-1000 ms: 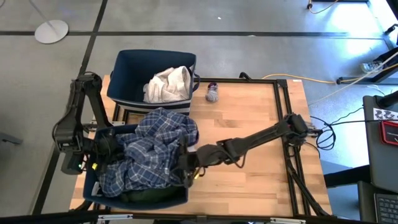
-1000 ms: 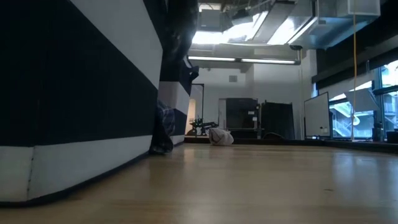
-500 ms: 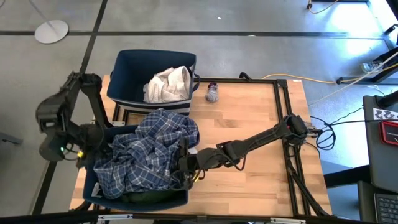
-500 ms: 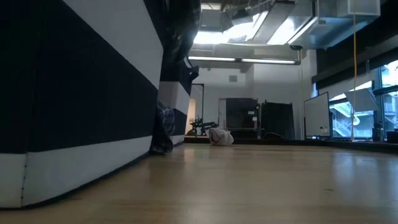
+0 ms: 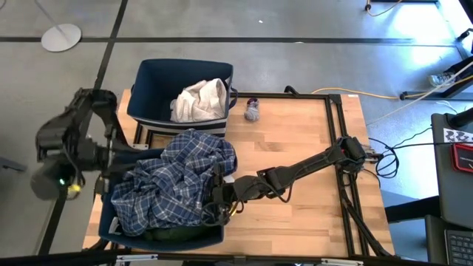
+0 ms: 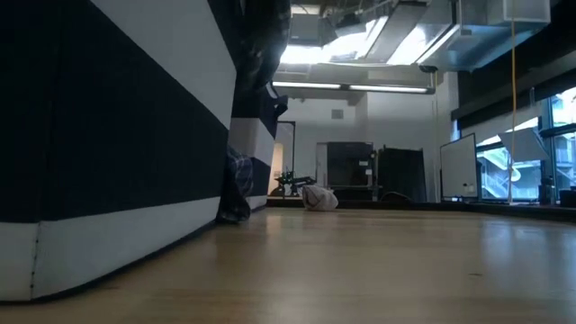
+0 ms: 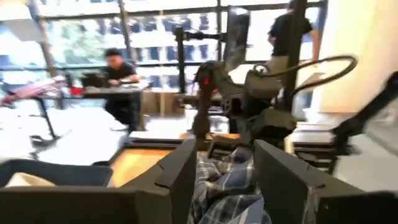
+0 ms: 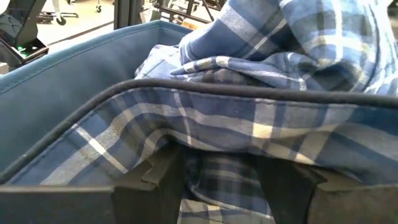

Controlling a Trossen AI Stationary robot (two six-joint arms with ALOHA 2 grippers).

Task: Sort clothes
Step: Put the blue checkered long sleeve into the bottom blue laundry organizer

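- My right gripper (image 5: pixel 219 193) sits at the right-hand edge of the near navy bin (image 5: pixel 111 222), and in the right wrist view my fingers (image 8: pixel 149 180) stand either side of a fold of the blue plaid shirt (image 5: pixel 174 185) that spills over the bin's rim. Cloth fills the gap between them, but they are open and not clamped on that fold.
- My left gripper (image 7: pixel 224 180) is raised off the left side of the table, beside the near bin. Its two fingers stand apart with nothing between them; the plaid only shows beyond them.
- What looks done: the white garment (image 5: pixel 199 100) lies in the far navy bin (image 5: pixel 148 81), bunched against its right wall.
- What looks half done: the plaid shirt lies heaped across the top of the near bin, with part of it hanging over the rim on my right gripper's side. It still needs tucking in, or lifting out, depending on where it belongs.
- A dark green garment (image 5: pixel 177 235) shows under the plaid at the near edge of that bin.
- What is left: the small grey-purple sock (image 5: pixel 253 111) lies on the wooden table (image 5: pixel 295 125), just beside the far bin and outside it, untouched.
- I see no dark grey or striped pieces; they may be buried under the plaid, I cannot tell.
- My judgement: the sorting is partway through.
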